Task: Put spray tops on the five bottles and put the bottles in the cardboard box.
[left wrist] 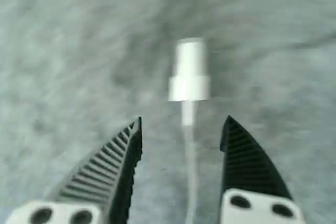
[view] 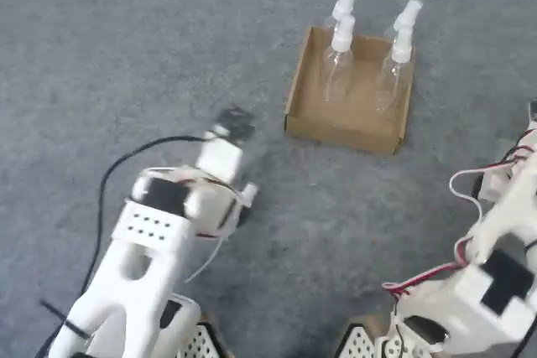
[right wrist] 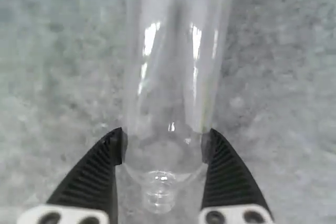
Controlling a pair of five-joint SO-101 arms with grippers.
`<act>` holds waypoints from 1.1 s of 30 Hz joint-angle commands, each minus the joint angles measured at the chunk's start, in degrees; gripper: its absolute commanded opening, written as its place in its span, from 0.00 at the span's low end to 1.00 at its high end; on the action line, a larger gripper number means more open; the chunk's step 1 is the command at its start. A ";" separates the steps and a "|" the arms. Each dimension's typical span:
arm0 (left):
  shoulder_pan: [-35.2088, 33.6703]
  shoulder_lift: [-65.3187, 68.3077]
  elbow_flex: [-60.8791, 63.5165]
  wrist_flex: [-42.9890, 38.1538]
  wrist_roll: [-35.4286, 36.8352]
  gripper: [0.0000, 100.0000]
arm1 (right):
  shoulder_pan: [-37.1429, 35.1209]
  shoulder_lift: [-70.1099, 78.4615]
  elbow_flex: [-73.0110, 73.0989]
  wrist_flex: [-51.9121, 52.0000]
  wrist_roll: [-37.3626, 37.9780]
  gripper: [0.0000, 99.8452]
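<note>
Spray top point(left wrist: 189, 77) lies partly inside the spread left tool point(left wrist: 182, 121) — right tool point(right wrist: 164, 134) clamps bottle point(right wrist: 170, 61).

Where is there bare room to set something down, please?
Bare mat lies on the near side of the cardboard box and along the far left. Inside the box, a near strip looks free; four bottles crowd the far part.

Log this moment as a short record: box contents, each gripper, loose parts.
cardboard box: four capped bottles standing inside
left gripper: open, jaws either side of the spray top's tube, not gripping
spray top: lying loose on the grey table
right gripper: shut on the uncapped bottle
uncapped bottle: clear, neck open, no top fitted
left to do: cap and box this fifth bottle
</note>
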 commanded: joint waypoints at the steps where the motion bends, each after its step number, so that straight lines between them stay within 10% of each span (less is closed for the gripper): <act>1: 9.05 0.18 -2.59 1.23 2.02 0.22 | -0.22 1.98 -4.13 -1.27 -1.32 0.04; 9: 9.41 0.18 -1.54 1.14 1.85 0.22 | -0.31 -0.22 -4.04 0.75 -0.35 0.23; 23: 9.41 0.18 -1.45 1.14 1.85 0.22 | 11.82 -15.08 -3.96 2.59 26.02 0.01; 33: 9.41 0.09 -1.45 1.14 2.11 0.22 | 9.63 -1.63 -2.29 -1.45 28.31 0.01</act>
